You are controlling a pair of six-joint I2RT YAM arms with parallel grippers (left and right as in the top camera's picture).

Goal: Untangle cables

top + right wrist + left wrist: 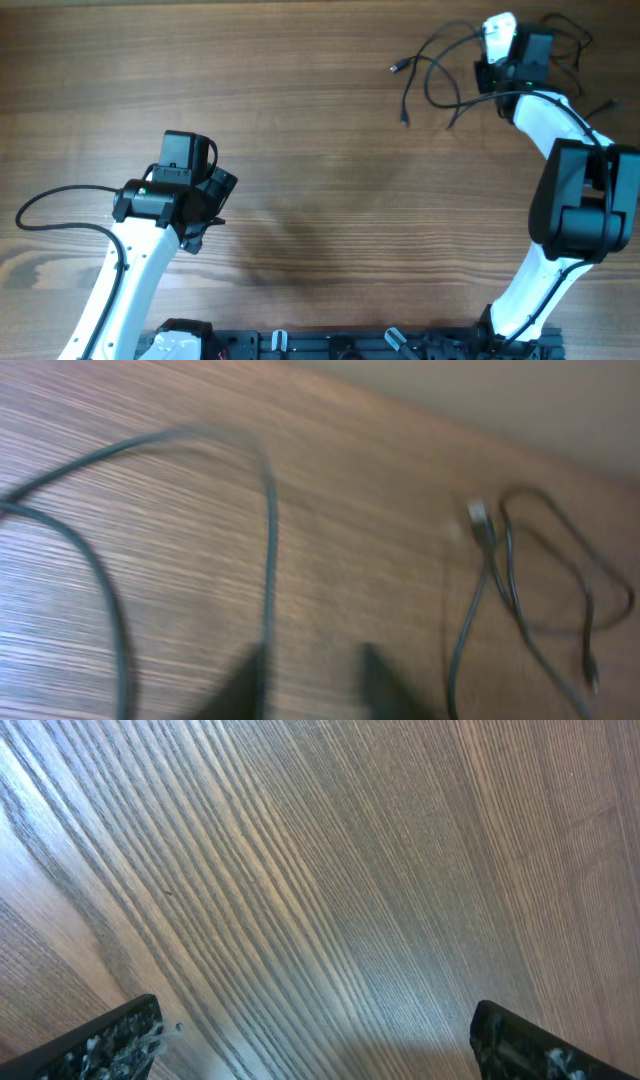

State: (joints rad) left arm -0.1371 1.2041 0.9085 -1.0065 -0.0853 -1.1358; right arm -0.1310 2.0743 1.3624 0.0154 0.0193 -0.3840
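1. Overhead view: thin black flexible cables (pixel 440 70) with small plug ends lie in loose loops on the brown wood-grain surface (pixel 320 150), all gathered around the right hand (pixel 315 685).
2. Most loops spread just to the left of the right hand, with two plug ends lying furthest from it on that side. A few more strands curl on its other side.
3. Right wrist view is blurred. The right hand's two dark fingertips (pixel 250 680) stand a little apart, with bare wood showing in the narrow gap between them.
4. One cord arcs down to the left fingertip of the right hand; whether it touches that fingertip I cannot tell.
5. To the right of the right hand, another thin cord makes a long loop, and a small pale plug (pixel 478 512) sits at its upper end.
6. Well apart from the right hand, the left hand (pixel 330 1050) hangs over bare wood with its fingers spread wide, holding nothing.
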